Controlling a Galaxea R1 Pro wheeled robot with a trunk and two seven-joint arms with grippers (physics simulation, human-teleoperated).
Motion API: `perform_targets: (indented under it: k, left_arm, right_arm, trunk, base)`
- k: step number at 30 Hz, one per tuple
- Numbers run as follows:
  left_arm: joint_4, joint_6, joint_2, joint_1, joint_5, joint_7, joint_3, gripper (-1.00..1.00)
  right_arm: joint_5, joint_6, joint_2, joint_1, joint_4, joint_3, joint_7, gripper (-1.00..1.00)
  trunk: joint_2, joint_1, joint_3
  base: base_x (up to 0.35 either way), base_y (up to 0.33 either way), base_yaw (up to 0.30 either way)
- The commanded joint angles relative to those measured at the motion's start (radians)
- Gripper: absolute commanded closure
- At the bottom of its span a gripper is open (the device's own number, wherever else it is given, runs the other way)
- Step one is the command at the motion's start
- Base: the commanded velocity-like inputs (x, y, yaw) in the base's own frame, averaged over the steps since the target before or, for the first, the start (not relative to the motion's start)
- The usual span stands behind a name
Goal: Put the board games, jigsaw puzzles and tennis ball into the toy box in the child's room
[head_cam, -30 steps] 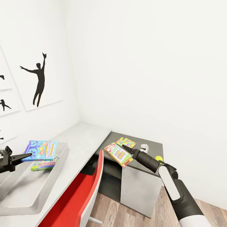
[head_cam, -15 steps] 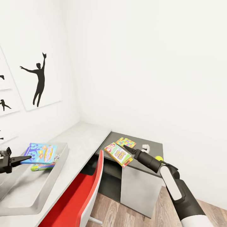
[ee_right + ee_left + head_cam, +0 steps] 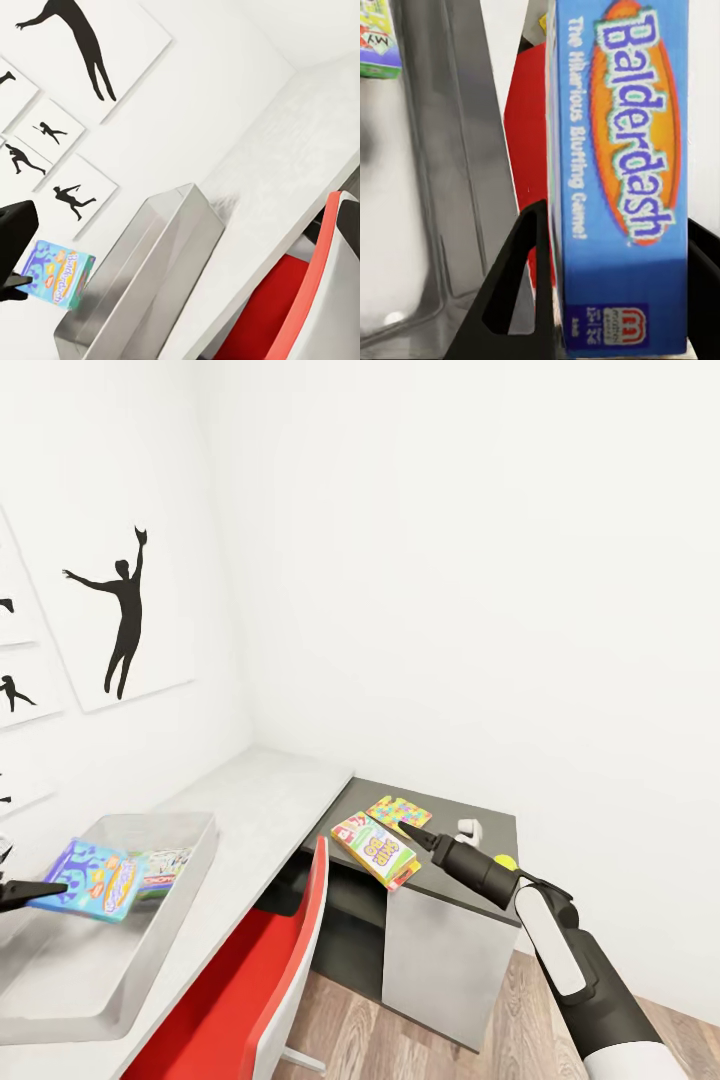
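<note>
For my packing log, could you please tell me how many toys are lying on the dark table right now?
3: a boxed game near the table's front edge, a colourful flat puzzle just behind it, and a tennis ball beside the right arm. The arm may hide more.

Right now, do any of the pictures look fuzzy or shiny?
Left wrist view: the Balderdash box looks soft and slightly blurred up close, and the toy box wall shows smeary reflections. Head view: sharp, evenly lit, with pale shadows.
</note>
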Motion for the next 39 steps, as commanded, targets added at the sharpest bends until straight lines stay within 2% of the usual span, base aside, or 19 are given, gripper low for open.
perform_targets:
  k: [1, 3, 8, 9, 12, 20, 26, 29, 33, 39]
  left_arm:
    - [-0.001, 0.009, -0.001, -0.001, -0.023, -0.006, 0.001, 1.00]
    - [-0.001, 0.010, -0.003, -0.001, -0.051, -0.006, 0.000, 1.00]
    - [0.000, 0.011, -0.004, -0.001, -0.074, -0.003, -0.002, 1.00]
    - [0.001, 0.011, -0.004, -0.001, -0.078, 0.012, -0.002, 1.00]
    - [0.001, 0.012, -0.008, -0.001, -0.080, 0.062, -0.002, 1.00]
    - [-0.003, 0.012, -0.064, -0.002, -0.080, 0.223, -0.001, 1.00]
    - [-0.030, 0.014, -0.088, -0.002, -0.080, 0.257, -0.001, 1.00]
    - [-0.046, 0.015, -0.100, -0.002, -0.080, 0.308, 0.000, 1.00]
    - [-0.049, 0.015, -0.105, -0.001, -0.080, 0.351, 0.000, 1.00]
    - [-0.049, 0.012, -0.106, -0.001, -0.080, 0.371, 0.000, 1.00]
  right_arm:
    - [-0.007, 0.006, -0.001, -0.001, 0.000, 0.001, -0.002, -1.00]
    - [-0.007, 0.006, -0.001, 0.000, 0.001, 0.001, -0.002, -1.00]
    - [-0.007, 0.006, -0.001, -0.001, 0.001, 0.001, -0.002, -1.00]
    - [-0.007, 0.006, -0.001, -0.001, 0.001, 0.001, -0.002, -1.00]
    - [-0.007, 0.006, -0.001, -0.001, 0.001, 0.001, -0.002, -1.00]
    - [-0.007, 0.006, -0.001, -0.001, 0.000, 0.001, -0.002, -1.00]
    - [-0.007, 0.006, -0.001, -0.001, 0.000, 0.001, -0.002, -1.00]
    - [-0.007, 0.006, -0.001, -0.001, 0.000, 0.001, -0.002, -1.00]
    - [-0.007, 0.006, -0.001, -0.001, -0.001, 0.001, -0.002, -1.00]
    - [-0.007, 0.006, -0.002, -0.001, -0.003, 0.001, -0.002, -1.00]
  trunk:
    - [-0.001, 0.000, -0.001]
    - [-0.001, 0.000, -0.001]
    - [-0.001, 0.000, -0.001]
    - [-0.001, 0.000, -0.001]
    - [-0.001, 0.000, -0.001]
    - [-0.001, 0.000, -0.001]
    - [-0.001, 0.000, -0.001]
    - [-0.001, 0.000, -0.001]
    - [-0.001, 0.000, -0.001]
    - [-0.001, 0.000, -0.001]
  base:
    - [0.000, 0.000, 0.000]
    - [0.000, 0.000, 0.000]
    - [0.000, 0.000, 0.000]
    - [0.000, 0.000, 0.000]
    - [0.000, 0.000, 0.000]
    - [0.000, 0.000, 0.000]
    - [0.000, 0.000, 0.000]
    - [0.000, 0.000, 0.000]
    - [0.000, 0.000, 0.000]
    - [0.000, 0.000, 0.000]
